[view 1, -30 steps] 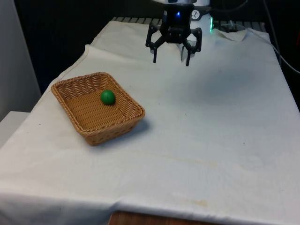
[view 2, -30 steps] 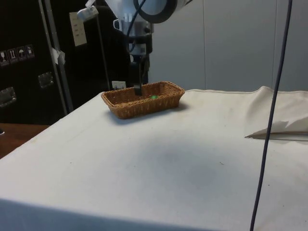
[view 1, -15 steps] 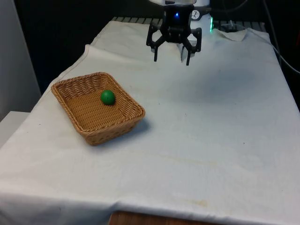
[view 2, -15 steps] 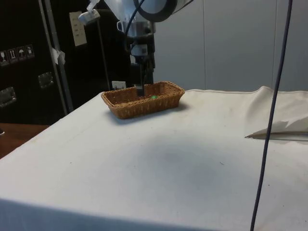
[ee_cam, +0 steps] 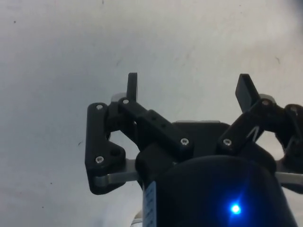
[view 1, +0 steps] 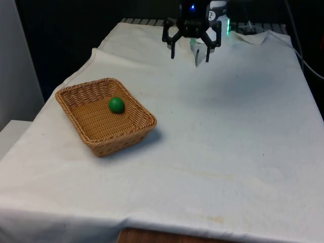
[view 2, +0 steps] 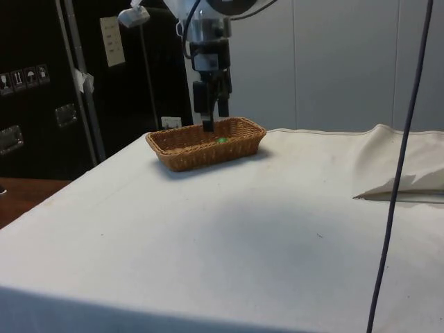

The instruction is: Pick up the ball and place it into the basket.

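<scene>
A green ball (view 1: 116, 105) lies inside the woven wicker basket (view 1: 95, 134) on the front view's left. From the side, the ball (view 2: 221, 140) peeks over the rim of the basket (view 2: 187, 157). My gripper (view 1: 190, 56) hangs open and empty above the white cloth near the table's far end, well away from the basket. In the side view the gripper (view 2: 211, 125) hangs high, in line with the basket's rim. The wrist view has both fingers (ee_cam: 132, 86) spread wide over bare cloth, the gripper (ee_cam: 188, 88) holding nothing.
A white cloth (view 1: 228, 131) covers the whole table. A crumpled fold of cloth (view 2: 406, 184) lies at the side view's right. A dark cable (view 2: 395, 173) hangs down in front of that camera.
The open gripper has risen and drawn back toward the table's far end, away from the basket. The ball stays still in the basket.
</scene>
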Tool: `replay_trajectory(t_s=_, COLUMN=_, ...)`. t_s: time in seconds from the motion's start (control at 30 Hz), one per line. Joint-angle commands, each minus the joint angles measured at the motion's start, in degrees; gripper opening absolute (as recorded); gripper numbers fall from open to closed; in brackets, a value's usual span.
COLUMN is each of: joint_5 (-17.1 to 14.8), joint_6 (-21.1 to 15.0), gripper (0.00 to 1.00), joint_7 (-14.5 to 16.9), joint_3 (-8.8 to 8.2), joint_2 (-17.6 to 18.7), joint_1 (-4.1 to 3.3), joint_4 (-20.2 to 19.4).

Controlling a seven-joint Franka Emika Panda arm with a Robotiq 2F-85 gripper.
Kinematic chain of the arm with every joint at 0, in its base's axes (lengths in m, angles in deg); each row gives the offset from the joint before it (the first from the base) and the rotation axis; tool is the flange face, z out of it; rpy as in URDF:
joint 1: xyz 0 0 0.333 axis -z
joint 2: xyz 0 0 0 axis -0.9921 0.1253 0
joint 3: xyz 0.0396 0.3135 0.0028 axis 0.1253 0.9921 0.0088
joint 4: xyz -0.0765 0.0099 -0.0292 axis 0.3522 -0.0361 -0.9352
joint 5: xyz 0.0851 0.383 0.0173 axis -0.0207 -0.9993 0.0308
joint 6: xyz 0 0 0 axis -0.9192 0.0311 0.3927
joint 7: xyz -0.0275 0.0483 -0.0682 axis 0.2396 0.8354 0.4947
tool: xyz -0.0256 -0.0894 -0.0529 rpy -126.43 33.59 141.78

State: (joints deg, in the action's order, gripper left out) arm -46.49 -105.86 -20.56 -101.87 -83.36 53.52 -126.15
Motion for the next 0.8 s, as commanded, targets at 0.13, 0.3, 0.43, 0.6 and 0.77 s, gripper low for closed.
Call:
replay_trajectory(t_s=0.13, joint_5=2.1, joint_6=0.0, gripper=1.0, joint_7=-3.3, joint_3=0.97, joint_2=-2.7, joint_1=-0.29, joint_4=-2.1)
replay_trajectory(t_s=0.3, joint_5=2.3, joint_6=0.0, gripper=1.0, joint_7=-4.5, joint_3=2.01, joint_2=-3.9, joint_1=-0.23, joint_4=-2.9)
replay_trajectory(t_s=0.43, joint_5=2.5, joint_6=0.4, gripper=1.0, joint_7=-6.0, joint_3=3.21, joint_2=-5.0, joint_1=-0.11, joint_4=-3.3)
replay_trajectory(t_s=0.6, joint_5=1.4, joint_6=0.5, gripper=1.0, joint_7=-6.4, joint_3=3.84, joint_2=-5.6, joint_1=0.0, joint_4=-3.3)
replay_trajectory(t_s=0.77, joint_5=2.2, joint_6=1.8, gripper=1.0, joint_7=-9.0, joint_3=4.35, joint_2=-6.4, joint_1=0.0, joint_4=-2.7)
